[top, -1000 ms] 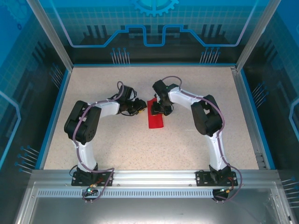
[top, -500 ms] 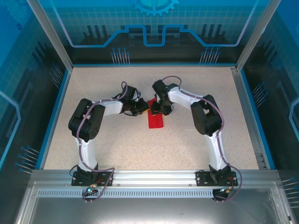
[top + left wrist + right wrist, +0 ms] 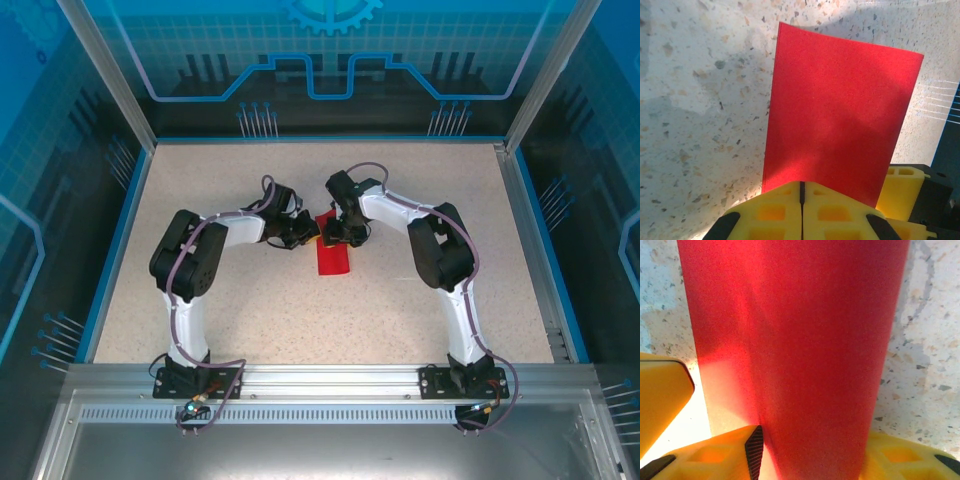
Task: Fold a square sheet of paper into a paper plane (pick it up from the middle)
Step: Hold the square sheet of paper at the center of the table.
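Observation:
The square sheet of paper (image 3: pixel 335 260) lies folded into a red rectangle on the speckled table, mid-field between both arms. My left gripper (image 3: pixel 310 237) is at its left edge. In the left wrist view its yellow fingers (image 3: pixel 775 210) are pressed together, and the left gripper (image 3: pixel 801 186) has its tips over the near edge of the sheet (image 3: pixel 840 110). My right gripper (image 3: pixel 338 238) is over the sheet's middle. In the right wrist view the right gripper (image 3: pixel 812 455) has its jaws partway closed, with a raised band of the sheet (image 3: pixel 805 340) filling the gap from pad to pad.
The table (image 3: pixel 230 310) is bounded by a blue rim and clear enclosure walls, with a metal rail (image 3: pixel 330 385) along the near edge. A right-gripper finger (image 3: pixel 905 190) shows beside the left one. A left-gripper finger (image 3: pixel 660 395) shows at the right wrist view's left edge.
The left arm slid right until its tips reached the paper's left edge, and its jaws closed. The right arm and the paper have stayed put.

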`<action>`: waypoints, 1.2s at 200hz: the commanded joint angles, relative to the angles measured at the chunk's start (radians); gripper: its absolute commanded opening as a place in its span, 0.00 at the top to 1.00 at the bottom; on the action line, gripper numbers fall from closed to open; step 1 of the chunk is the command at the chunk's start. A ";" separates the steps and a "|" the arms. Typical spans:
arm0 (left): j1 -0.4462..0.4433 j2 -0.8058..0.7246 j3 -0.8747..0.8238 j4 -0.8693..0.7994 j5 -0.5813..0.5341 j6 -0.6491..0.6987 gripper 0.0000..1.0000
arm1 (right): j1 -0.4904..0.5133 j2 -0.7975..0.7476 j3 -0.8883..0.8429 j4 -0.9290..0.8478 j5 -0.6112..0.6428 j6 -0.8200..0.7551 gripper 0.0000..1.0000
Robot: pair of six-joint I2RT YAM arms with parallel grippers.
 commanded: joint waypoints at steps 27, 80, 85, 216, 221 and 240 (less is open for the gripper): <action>-0.016 0.039 0.048 -0.063 0.025 0.034 0.96 | 0.010 0.104 -0.040 -0.070 0.051 0.015 0.51; -0.019 0.051 0.054 -0.106 -0.001 0.043 0.97 | 0.012 0.104 -0.038 -0.072 0.047 0.018 0.51; -0.019 0.051 0.055 -0.114 -0.005 0.046 0.97 | 0.012 0.105 -0.037 -0.071 0.045 0.018 0.51; -0.019 0.074 0.090 -0.244 -0.063 0.114 1.00 | -0.075 -0.196 -0.168 0.131 -0.124 -0.025 0.43; -0.018 0.076 0.092 -0.247 -0.064 0.117 1.00 | -0.078 -0.199 -0.167 0.131 -0.126 -0.039 0.43; -0.018 0.079 0.104 -0.261 -0.067 0.131 1.00 | -0.090 -0.223 -0.190 0.184 -0.211 -0.074 0.50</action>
